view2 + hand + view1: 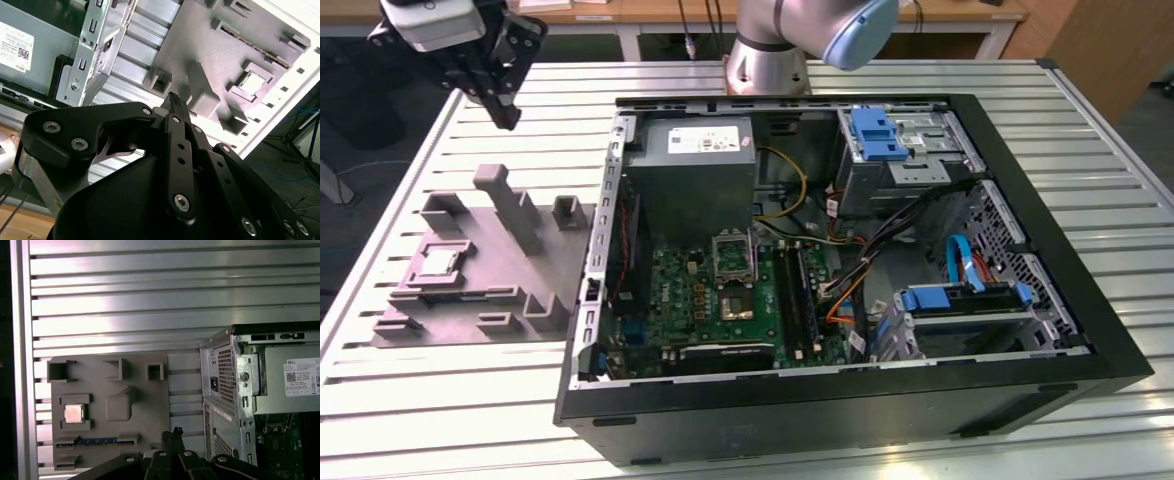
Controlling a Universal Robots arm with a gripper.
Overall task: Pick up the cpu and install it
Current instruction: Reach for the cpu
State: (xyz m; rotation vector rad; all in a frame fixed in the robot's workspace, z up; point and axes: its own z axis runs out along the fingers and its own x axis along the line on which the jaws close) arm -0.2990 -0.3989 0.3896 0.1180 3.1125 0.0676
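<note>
1. The end effector [507,115] hangs in the air well above the grey moulded tray [460,300]. Its fingers are pressed together on nothing.
2. The cpu [74,413] lies flat in a square recess of the tray, metal top up, well apart from the end effector.
3. The tray rests on the slatted worktop [454,400].
4. The open computer case [854,400] lies just beside the tray, on the exterior view's right. The green motherboard [707,300] and its silver socket frame [732,258] are inside.

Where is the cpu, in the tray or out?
In: the cpu lies flat in a pocket of the grey tray, gripper apart from it.
</note>
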